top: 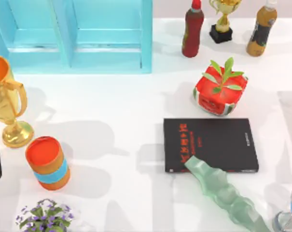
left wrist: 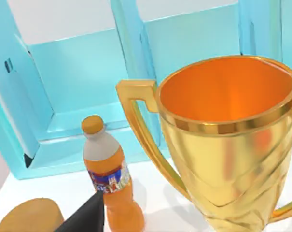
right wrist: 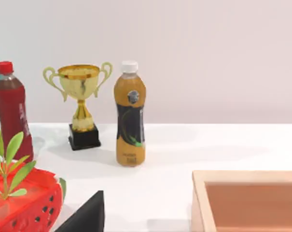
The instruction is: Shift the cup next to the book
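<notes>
The book (top: 211, 145) lies flat right of the table's middle, black with red lettering. A small whitish round thing with a blue mark, which looks like a bottle (top: 289, 216), sits at the bottom right corner of the top view, cut by the edge and well apart from the book. A dark part of my left gripper (left wrist: 87, 216) shows in the left wrist view, close to a big gold trophy (left wrist: 228, 145). A dark part of my right gripper (right wrist: 88, 213) shows in the right wrist view, beside a red watermelon-patterned pot (right wrist: 20, 203).
A pale green wavy object (top: 223, 191) overlaps the book's front edge and runs toward the bottle. The potted plant (top: 219, 89) stands behind the book. An orange cylinder (top: 48, 163), flowers (top: 44, 216) and cyan shelf (top: 73, 34) are left. Bottles (top: 192, 29) and a wooden box (right wrist: 249, 200) sit right.
</notes>
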{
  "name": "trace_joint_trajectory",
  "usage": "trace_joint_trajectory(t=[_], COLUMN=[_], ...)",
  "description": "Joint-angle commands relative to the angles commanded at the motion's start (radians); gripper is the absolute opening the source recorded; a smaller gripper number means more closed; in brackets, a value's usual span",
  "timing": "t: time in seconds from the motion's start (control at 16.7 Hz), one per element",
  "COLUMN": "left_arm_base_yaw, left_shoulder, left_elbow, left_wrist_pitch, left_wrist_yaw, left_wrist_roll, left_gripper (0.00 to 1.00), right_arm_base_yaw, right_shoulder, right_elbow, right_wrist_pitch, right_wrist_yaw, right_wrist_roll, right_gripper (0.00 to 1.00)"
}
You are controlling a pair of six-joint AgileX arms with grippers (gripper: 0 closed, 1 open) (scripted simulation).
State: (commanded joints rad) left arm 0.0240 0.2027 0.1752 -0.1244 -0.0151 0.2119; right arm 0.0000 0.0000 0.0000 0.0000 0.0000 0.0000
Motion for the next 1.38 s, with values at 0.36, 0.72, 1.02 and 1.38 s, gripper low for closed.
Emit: trace_joint_trajectory(t=[0.36,0.72,1.02,1.38], left_arm_base_yaw=[0.102,0.308,0.53,0.783], left_shoulder=[0.497,1.037,1.322,1.48], left_elbow=[0.355,0.709,0.941,1.13], left_wrist_pitch=[-0.293,-0.646,-0.891,-1.066], left_wrist_yaw=[-0.015,-0.017,-0.01,0.005], left_wrist_roll=[0.577,1.299,1.774,2.166], left_gripper=[1.0,1.0,1.0,1.0], right_arm_base_yaw=[0.0,0.0,0.0,0.0], right_shoulder=[0.0,0.0,0.0,0.0], right_elbow=[0.0,0.0,0.0,0.0], right_wrist_pitch=[0.0,0.0,0.0,0.0], right_wrist_yaw=[0.0,0.0,0.0,0.0], right_wrist_roll=[0.0,0.0,0.0,0.0], right_gripper=[1.0,1.0,1.0,1.0])
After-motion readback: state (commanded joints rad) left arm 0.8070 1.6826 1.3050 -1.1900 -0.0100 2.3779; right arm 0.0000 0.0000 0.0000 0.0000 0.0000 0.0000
